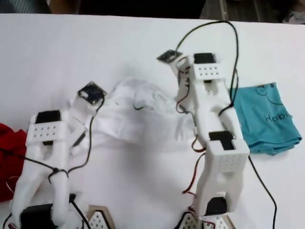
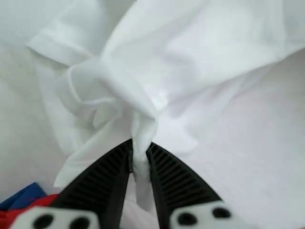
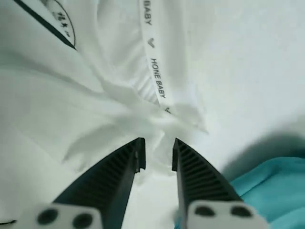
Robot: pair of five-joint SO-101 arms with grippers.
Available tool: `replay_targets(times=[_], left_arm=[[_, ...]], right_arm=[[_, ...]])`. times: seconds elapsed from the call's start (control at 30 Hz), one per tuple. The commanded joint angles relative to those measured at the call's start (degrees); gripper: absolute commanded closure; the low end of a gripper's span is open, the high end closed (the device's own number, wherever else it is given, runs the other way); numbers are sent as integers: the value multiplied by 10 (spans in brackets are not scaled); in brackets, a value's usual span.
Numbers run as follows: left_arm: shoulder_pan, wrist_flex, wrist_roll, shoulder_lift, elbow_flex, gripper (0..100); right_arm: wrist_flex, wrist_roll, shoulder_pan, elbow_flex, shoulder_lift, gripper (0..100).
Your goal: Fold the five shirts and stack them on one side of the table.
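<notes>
A white table point(image 1: 57, 47) is seen beneath both arms. A white shirt point(image 1: 138, 114) is spread crumpled across it, its long axis running from one gripper to the other and its printed neck tape point(image 3: 155, 62) lying just ahead of the right gripper's tips. A teal shirt point(image 1: 267, 119) is laid folded on the outer side of the right arm, well apart from the left gripper. A red shirt point(image 1: 9, 157) is bunched on the outer side of the left arm. The left gripper point(image 2: 140, 157) is closed tight on a gathered twist of the white shirt, which is pulled into folds fanning away from the jaws. The right gripper point(image 3: 157, 153) is held a narrow gap apart over the shirt's rumpled edge, nothing being clamped between its jaws; contact with the cloth cannot be made out.
</notes>
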Motion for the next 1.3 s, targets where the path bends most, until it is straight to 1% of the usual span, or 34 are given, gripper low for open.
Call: replay_targets(times=[0.0, 0.07, 0.3, 0.4, 0.6, 0.77, 0.93, 1.03, 1.17, 1.27], left_arm=[[0, -7, 3, -7, -2, 973], [0, -7, 3, -7, -3, 973], [0, -7, 3, -7, -6, 973], [0, -8, 3, -7, -6, 973], [0, -8, 3, -7, -6, 973], [0, -8, 3, -7, -3, 973], [0, -8, 3, -7, -3, 973], [0, -8, 3, -7, -4, 973], [0, -8, 3, -7, -3, 973], [0, -8, 3, -7, -2, 973]], right_arm=[[11, 4, 7, -5, -4, 847], [10, 4, 3, 10, -4, 833], [8, 4, 2, 49, -4, 832], [6, 24, 0, 74, -4, 833], [8, 27, -41, 93, -8, 833], [6, 27, -70, 92, -4, 886], [6, 27, -68, 90, -7, 926], [6, 27, -65, 86, -10, 978], [11, 27, -51, 44, -16, 978], [15, 27, -38, 3, -51, 978]])
